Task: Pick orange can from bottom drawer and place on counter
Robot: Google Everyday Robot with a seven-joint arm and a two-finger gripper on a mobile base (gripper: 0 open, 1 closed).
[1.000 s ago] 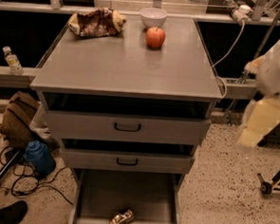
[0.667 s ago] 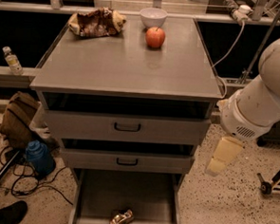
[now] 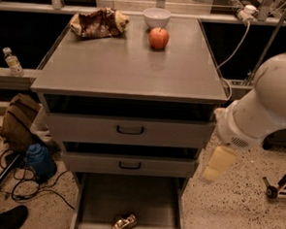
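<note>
The orange can [image 3: 124, 223] lies on its side on the grey floor of the bottom drawer [image 3: 128, 196], near the drawer's front edge. The bottom drawer is pulled open below two shallower drawers. The counter [image 3: 126, 67] is the flat grey top of the cabinet. My gripper [image 3: 217, 163] hangs from the white arm [image 3: 264, 109] to the right of the cabinet, level with the middle drawer. It is above and to the right of the can, apart from it, and holds nothing that I can see.
A red-orange apple [image 3: 159, 38], a white bowl [image 3: 156, 17] and a wrinkly snack bag [image 3: 97, 22] sit at the counter's back. A backpack [image 3: 18, 121], a blue bag [image 3: 40, 161] and cables lie on the floor left. A wheeled stand [image 3: 279, 185] is at right.
The arm has swung in from the right and down. The gripper is now closer to the cabinet's right side and lower, beside the middle drawer. The can has not moved.
</note>
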